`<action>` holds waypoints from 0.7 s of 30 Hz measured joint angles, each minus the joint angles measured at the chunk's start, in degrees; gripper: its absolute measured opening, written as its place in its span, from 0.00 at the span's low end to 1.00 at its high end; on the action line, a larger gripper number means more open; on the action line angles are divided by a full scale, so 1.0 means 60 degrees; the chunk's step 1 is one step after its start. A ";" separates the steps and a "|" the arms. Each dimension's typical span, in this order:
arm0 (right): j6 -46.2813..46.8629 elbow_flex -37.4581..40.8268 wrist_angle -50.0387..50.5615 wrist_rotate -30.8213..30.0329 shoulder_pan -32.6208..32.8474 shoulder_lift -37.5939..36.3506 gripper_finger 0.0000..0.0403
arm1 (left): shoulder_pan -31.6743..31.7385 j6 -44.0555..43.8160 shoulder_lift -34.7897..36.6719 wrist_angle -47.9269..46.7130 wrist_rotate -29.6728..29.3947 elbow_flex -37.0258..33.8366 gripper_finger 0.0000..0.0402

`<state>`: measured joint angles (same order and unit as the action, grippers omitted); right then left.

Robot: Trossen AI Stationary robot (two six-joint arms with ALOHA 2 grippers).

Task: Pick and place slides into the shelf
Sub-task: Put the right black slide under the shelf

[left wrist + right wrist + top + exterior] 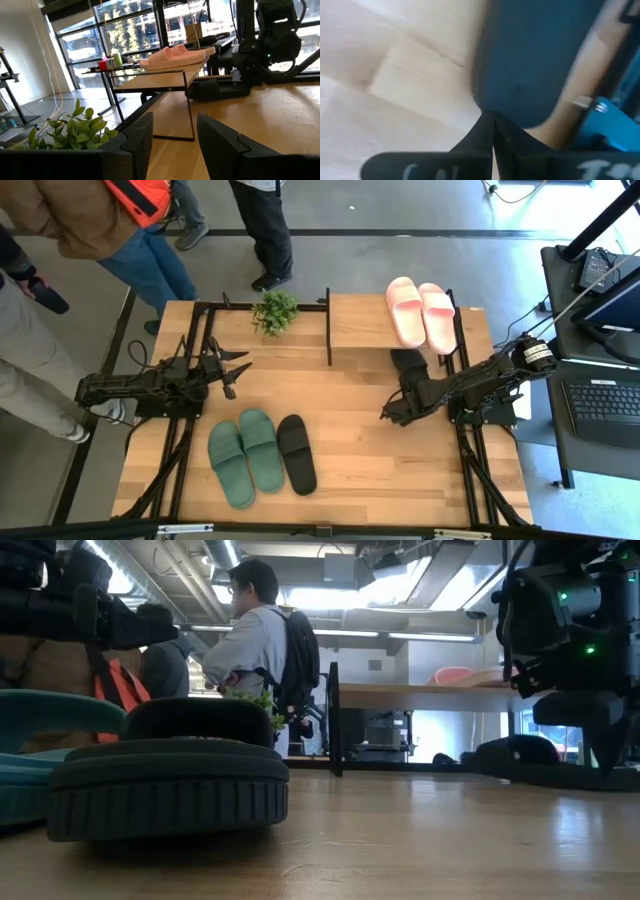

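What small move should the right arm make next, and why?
Probably stay by the shelf and nudge the black slide there to the right, to straighten it. The right gripper is shut and empty, and that black slide already lies under the shelf.

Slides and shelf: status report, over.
Right pincer shut, empty, by black slide under the shelf. Left pincer open, idle near plant. Pink pair on top; green pair, one black slide on table.

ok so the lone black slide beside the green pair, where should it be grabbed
Grip the black slide across its wide strap, or pinch one long edge of the sole, coming straight down from above. It lies flat and upright, and the green pair sits close on one side, so the other edge looks freer.
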<state>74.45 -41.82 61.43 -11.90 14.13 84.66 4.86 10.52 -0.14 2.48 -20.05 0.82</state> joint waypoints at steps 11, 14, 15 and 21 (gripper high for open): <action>-0.0300 -0.0012 -0.0204 -0.0066 0.0000 -0.0004 0.01 | -0.0002 0.0000 -0.0001 0.0000 -0.0004 0.0000 0.36; -0.0578 -0.0187 -0.0197 -0.0084 0.0015 -0.0004 0.01 | -0.0002 0.0000 -0.0004 0.0000 -0.0001 0.0000 0.36; -0.0656 -0.0291 -0.0215 -0.0108 0.0015 -0.0004 0.01 | -0.0003 0.0000 -0.0001 -0.0001 -0.0003 -0.0001 0.36; -0.1175 -0.0682 -0.0101 -0.0117 0.0015 -0.0004 0.04 | -0.0003 0.0000 0.0000 0.0000 -0.0004 0.0000 0.36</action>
<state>67.40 -45.92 60.82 -12.60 14.22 84.64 4.85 10.52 -0.14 2.48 -20.08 0.82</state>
